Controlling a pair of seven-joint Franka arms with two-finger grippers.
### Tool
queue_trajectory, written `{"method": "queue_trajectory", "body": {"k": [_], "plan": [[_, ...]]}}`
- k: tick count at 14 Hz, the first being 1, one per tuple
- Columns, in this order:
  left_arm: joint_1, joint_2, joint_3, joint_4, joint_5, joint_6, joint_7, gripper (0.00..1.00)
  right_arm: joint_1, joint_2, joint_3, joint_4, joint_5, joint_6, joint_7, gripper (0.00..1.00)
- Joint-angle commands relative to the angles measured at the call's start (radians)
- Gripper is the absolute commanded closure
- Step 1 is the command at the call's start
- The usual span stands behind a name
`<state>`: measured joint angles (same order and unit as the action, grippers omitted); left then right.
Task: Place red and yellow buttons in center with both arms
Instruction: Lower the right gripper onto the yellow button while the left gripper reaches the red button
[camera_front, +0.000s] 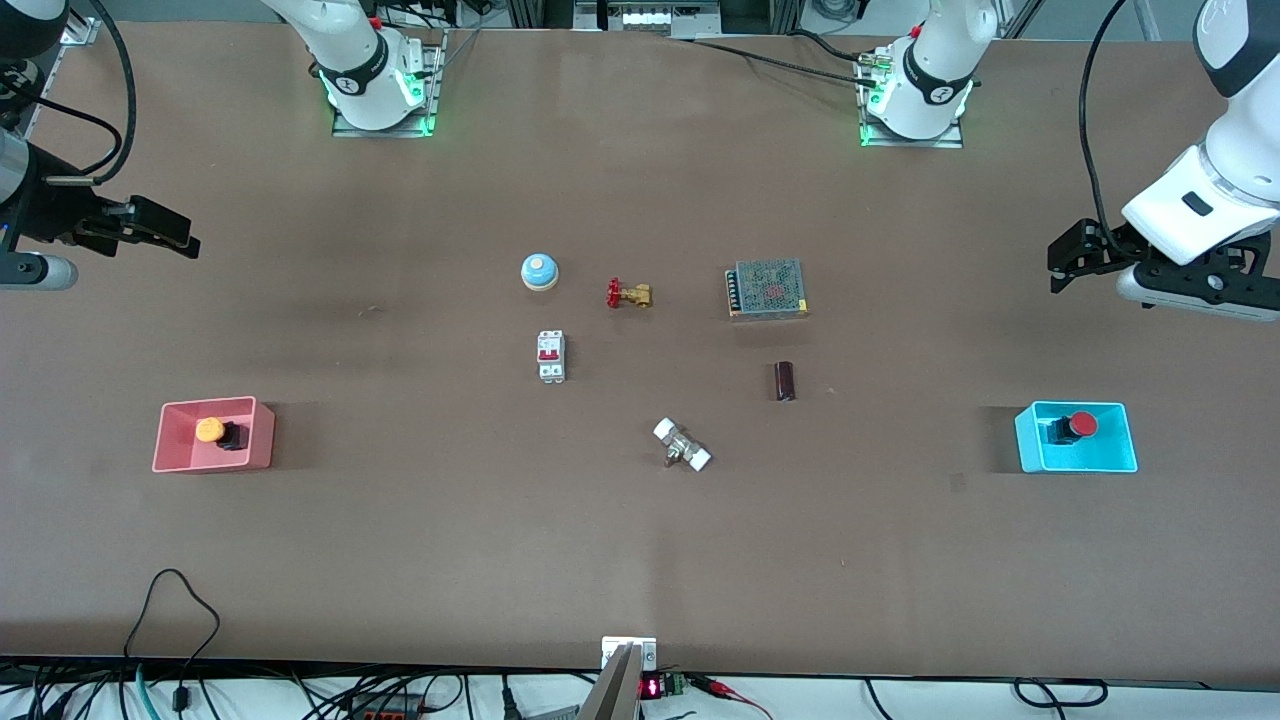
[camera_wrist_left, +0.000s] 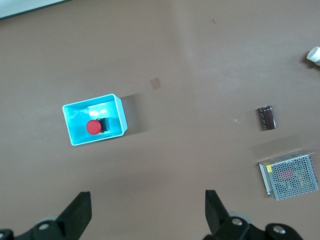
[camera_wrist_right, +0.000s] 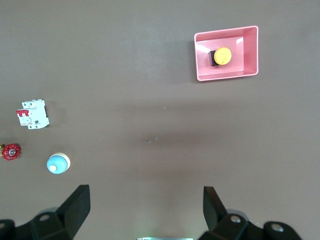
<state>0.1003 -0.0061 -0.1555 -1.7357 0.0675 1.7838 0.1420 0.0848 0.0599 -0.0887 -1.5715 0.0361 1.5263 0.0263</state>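
The orange-yellow button (camera_front: 210, 430) lies on its side in the pink bin (camera_front: 165, 445) at the right arm's end of the table. It also shows in the right wrist view (camera_wrist_right: 222, 55). The red button (camera_front: 1082, 425) lies on its side in the cyan bin (camera_front: 1125, 445) at the left arm's end, and shows in the left wrist view (camera_wrist_left: 92, 127). My right gripper (camera_front: 183, 240) is open and empty, up in the air over bare tabletop (camera_wrist_right: 145, 197). My left gripper (camera_front: 1060, 268) is open and empty, up over bare tabletop (camera_wrist_left: 147, 200).
Round the middle of the table lie a blue dome bell (camera_front: 539, 271), a brass valve with a red handwheel (camera_front: 630, 294), a white circuit breaker (camera_front: 551, 356), a mesh power supply (camera_front: 767, 288), a dark cylinder (camera_front: 785, 381) and a white pipe fitting (camera_front: 682, 445).
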Motion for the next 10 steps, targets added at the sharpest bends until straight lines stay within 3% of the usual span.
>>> {"method": "queue_trajectory", "body": {"k": [1,8,10], "plan": [[0.006,0.009,-0.003,0.025,0.011,-0.026,-0.001,0.00,-0.008,0.003,0.009,0.011,-0.005,-0.002,0.009,0.00],[0.006,0.040,-0.001,0.027,0.008,-0.026,-0.027,0.00,-0.028,0.047,0.007,0.008,0.011,0.023,0.009,0.00],[0.010,0.092,0.007,0.080,-0.009,-0.032,-0.067,0.00,-0.034,0.067,0.007,0.008,0.008,0.029,-0.008,0.00]]}}
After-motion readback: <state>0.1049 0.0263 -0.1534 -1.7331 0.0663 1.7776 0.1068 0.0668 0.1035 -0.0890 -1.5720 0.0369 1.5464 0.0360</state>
